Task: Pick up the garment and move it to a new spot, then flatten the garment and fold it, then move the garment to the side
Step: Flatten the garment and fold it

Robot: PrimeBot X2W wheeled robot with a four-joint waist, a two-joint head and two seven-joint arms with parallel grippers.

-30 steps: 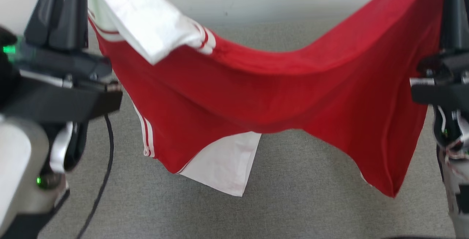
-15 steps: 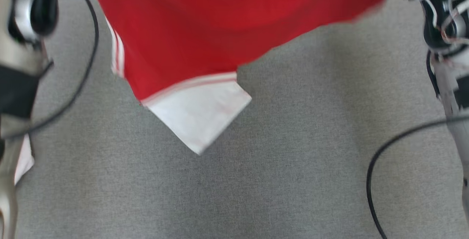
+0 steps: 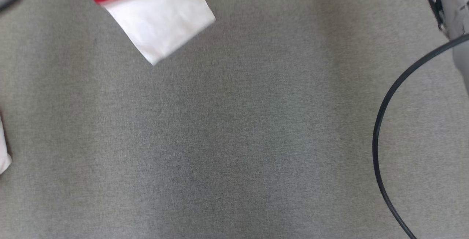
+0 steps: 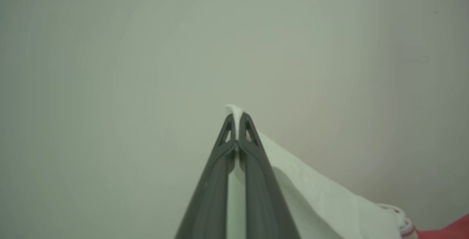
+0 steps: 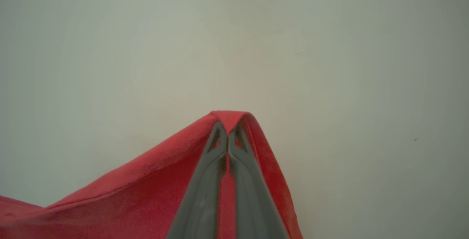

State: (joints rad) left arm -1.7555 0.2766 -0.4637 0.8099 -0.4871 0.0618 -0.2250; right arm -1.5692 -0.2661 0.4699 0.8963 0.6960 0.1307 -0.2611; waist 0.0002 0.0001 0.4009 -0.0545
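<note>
The garment (image 3: 154,15) is red with white parts and striped trim; in the head view its lowest red edge and one white part hang at the top left, above grey fabric. In the left wrist view my left gripper (image 4: 236,116) is shut on a white part (image 4: 311,191), which drapes down to the right with red cloth at the corner. In the right wrist view my right gripper (image 5: 229,125) is shut on a red fold of the garment (image 5: 146,187), which falls away to the left. Both grippers point at a pale wall.
A grey fabric surface (image 3: 234,140) spreads across the head view. A black cable (image 3: 381,129) curves down its right side beside a pale part of my right arm (image 3: 454,8). A small white piece (image 3: 3,151) shows at the left edge.
The head view has tilted downward, so the garment and both arms have slid up and mostly out of that picture. The garment stays hanging between the two grippers.
</note>
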